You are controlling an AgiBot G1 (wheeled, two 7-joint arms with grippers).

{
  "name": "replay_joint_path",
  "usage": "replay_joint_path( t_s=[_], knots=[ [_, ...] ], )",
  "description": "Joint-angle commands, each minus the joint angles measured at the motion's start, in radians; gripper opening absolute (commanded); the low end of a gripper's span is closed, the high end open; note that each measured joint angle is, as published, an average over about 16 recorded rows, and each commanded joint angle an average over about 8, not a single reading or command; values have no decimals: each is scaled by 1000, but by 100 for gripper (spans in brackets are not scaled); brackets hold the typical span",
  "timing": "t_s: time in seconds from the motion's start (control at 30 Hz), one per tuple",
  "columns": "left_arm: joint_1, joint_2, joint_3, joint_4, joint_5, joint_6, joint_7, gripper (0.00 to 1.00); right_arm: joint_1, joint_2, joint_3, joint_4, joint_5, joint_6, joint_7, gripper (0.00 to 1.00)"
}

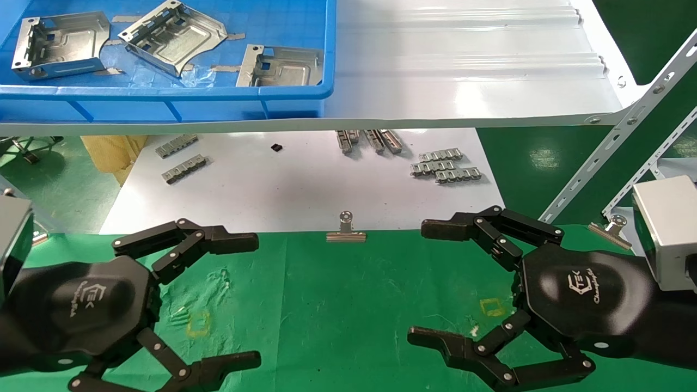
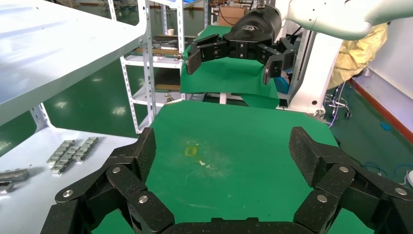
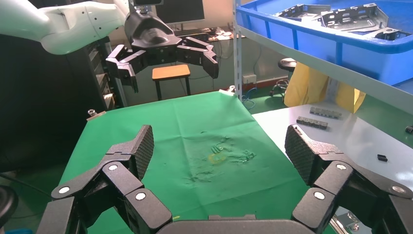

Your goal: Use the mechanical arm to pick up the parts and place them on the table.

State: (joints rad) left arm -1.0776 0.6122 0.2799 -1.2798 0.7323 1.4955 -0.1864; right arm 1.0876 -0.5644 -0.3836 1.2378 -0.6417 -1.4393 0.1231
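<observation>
We see both arms high over the green table (image 1: 337, 305). The left gripper (image 1: 248, 299) sits at about 8 o'clock in the head view, and the right gripper (image 1: 430, 283) sits at about 4 o'clock. Each one has its fingers spread wide, and each one holds nothing. The two point toward each other across the middle of the cloth, well apart.

Between them the cloth is bare and wrinkled. A yellow square (image 1: 199, 322) is drawn near the left gripper, and another yellow square (image 1: 493, 307) lies just beside the right one.

The far edge of the cloth runs across the middle of the head view. A silver binder clip (image 1: 346, 227) grips that edge at about 12 o'clock from the open patch. Another clip (image 1: 611, 228) sits at the right corner, at 3 o'clock.

Past that edge lies a white board (image 1: 294, 190). Small grey toothed strips (image 1: 445, 166) rest on it at 1 o'clock, and more strips (image 1: 182, 158) at 11 o'clock. A tiny black bit (image 1: 276, 147) lies there too; we cannot tell what it is.

Above the board a white shelf (image 1: 468, 71) hangs over it, and its front edge runs across the whole view. A slanted grey metal rail (image 1: 615, 136) holds up the shelf on the right side.

The parts (image 1: 174, 35) are in the blue bin (image 1: 163, 100) on that shelf, at 11 o'clock. We count three shiny plates, all lying apart from both grippers. One part (image 1: 57, 43) is at the bin's left end, and one part (image 1: 280, 65) leans by the bin's front wall.
</observation>
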Motion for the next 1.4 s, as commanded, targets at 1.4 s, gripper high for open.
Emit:
replay_joint_path(
  t_s=[1.4],
  knots=[
    [0, 0, 0, -1, 0, 0, 0, 100, 0, 0, 0, 0, 0, 0, 0, 0]
  ],
)
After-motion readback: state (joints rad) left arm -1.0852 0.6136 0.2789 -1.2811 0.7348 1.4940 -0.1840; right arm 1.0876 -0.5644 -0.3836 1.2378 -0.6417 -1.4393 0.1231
